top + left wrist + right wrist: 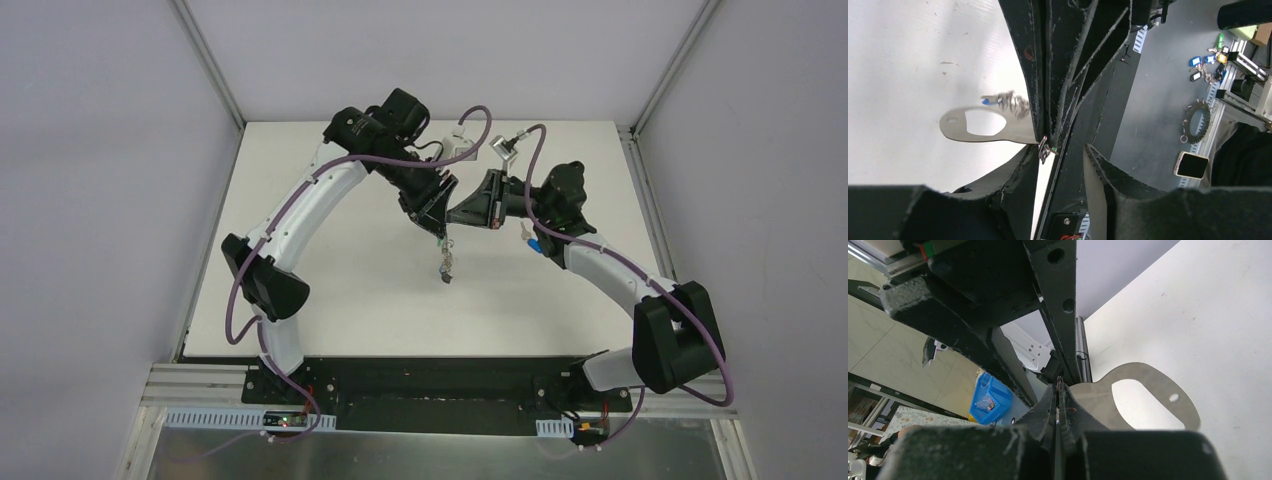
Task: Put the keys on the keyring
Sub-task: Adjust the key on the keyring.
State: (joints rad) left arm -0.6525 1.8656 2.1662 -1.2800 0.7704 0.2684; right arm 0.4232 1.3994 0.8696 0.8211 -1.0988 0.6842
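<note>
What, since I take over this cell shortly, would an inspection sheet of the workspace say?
Surface: white table, a few small marks.
Job's things: keyring, a pale grey plate with an oval hole, held at the fingertips; blue key and small metal rings blurred beside it; green key not made out.
Clutter: small blue item by the right arm, cannot tell what.
Grippers: right gripper shut on the keyring's ring end; left gripper open around those tips.
Cables: purple cables looped along both arms.
Surroundings: pale walls on three sides; off the table, spare key tags and a blue bin.
</note>
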